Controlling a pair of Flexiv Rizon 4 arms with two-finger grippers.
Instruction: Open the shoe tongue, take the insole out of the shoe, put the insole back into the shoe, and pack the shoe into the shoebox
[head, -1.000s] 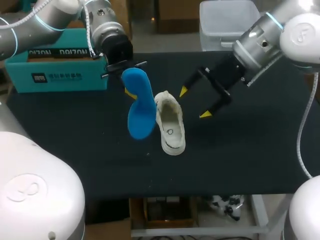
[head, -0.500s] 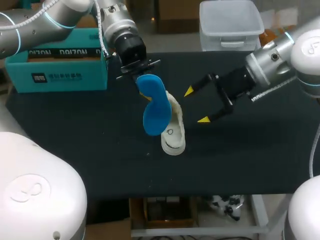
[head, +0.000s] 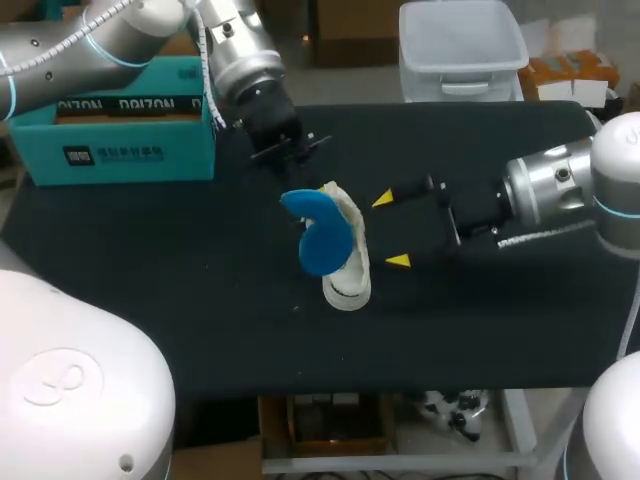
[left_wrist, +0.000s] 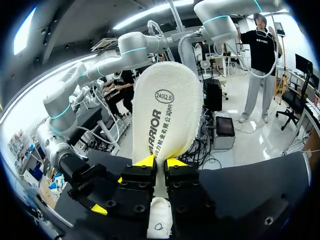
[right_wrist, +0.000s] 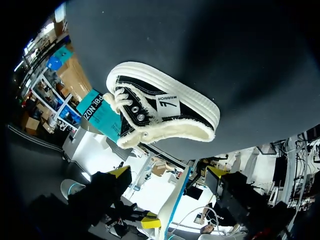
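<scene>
Risk here: the insole (head: 322, 240) bows over the shoe (head: 348, 285) mid-table, and with the shoe unbraced it could buckle or shove the shoe aside. Its toe is possibly inside, hard to tell. The left gripper (left_wrist: 160, 162) pinches the insole near its middle. The right gripper (head: 390, 231) hangs wide open just beside the shoe, holding nothing.
</scene>
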